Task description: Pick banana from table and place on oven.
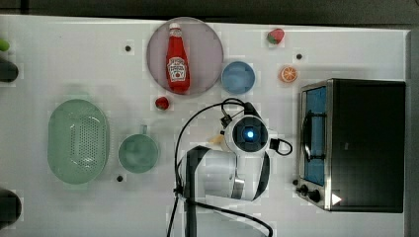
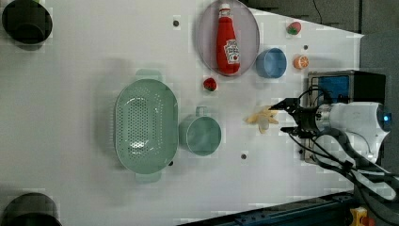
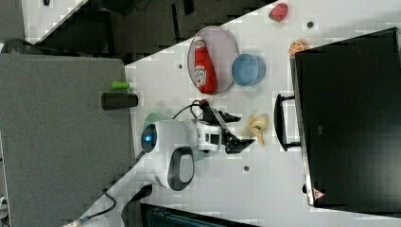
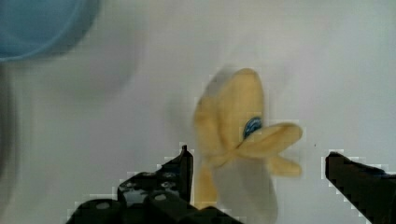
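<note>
End effector spread wide, gripping nothing, poised over banana. Banana lying on worktop, between green cup and oven, below blue bowl in the left view.

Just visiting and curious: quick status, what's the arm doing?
Gripper open above banana. Banana on table, not gripped. Oven top bare, nothing between.

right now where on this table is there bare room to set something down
The table is bare along the top view's bottom edge, below the colander and mug, and at the top left. It is crowded around the ketchup plate, blue bowl, banana and oven.
</note>
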Motion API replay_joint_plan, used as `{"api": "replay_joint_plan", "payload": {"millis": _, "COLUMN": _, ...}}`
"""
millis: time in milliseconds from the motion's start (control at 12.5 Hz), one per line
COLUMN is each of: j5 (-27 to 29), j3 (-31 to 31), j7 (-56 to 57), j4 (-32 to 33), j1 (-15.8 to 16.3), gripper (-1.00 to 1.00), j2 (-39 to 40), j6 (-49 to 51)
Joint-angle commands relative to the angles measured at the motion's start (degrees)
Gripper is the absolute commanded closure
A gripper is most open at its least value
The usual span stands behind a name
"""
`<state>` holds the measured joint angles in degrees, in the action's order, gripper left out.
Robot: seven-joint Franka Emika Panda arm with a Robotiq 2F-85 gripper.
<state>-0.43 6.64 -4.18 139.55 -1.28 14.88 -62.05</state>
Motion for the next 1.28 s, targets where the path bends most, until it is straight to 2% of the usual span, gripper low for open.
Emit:
{"api": "replay_joint_plan", "payload": {"millis": 80, "j5": -0.1, "j3": -1.4, "j7": -0.5, "j4": 1.8, "j1": -0.2, "gripper": -0.92, "j2": 2.7, "j6": -3.8}}
{"api": "replay_joint_plan", "payload": {"millis": 320, "j5": -0.1, "j3": -1.3, "j7": -0.5, "j4": 1.9, "j1": -0.3, "gripper": -0.18, "j2": 4.8, "j6": -6.9}}
{"api": "replay_joint_plan", "payload": {"millis": 560, "j5": -0.1, "j3": -1.2, "j7": -0.5, "j4": 1.7, "j1": -0.3, "gripper": 0.48, "j2": 4.6, "j6": -7.0}}
{"api": "replay_joint_plan", "payload": {"millis": 800, "j5": -0.1, "j3": -1.3, "j7": -0.5, "j4": 1.4, "j1": -0.2, "gripper": 0.49, "j2": 3.4, "j6": -6.9}}
{"api": "replay_joint_plan", "payload": {"millis": 1040, "j5": -0.1, "j3": -1.4, "j7": -0.5, "j4": 0.3, "j1": -0.2, "gripper": 0.49, "j2": -3.8, "j6": -5.5}}
{"api": "replay_joint_plan", "payload": {"millis": 1280, "j5": -0.1, "j3": -1.8, "j7": -0.5, "j4": -3.3, "j1": -0.1, "gripper": 0.49, "j2": -13.8, "j6": 7.4}}
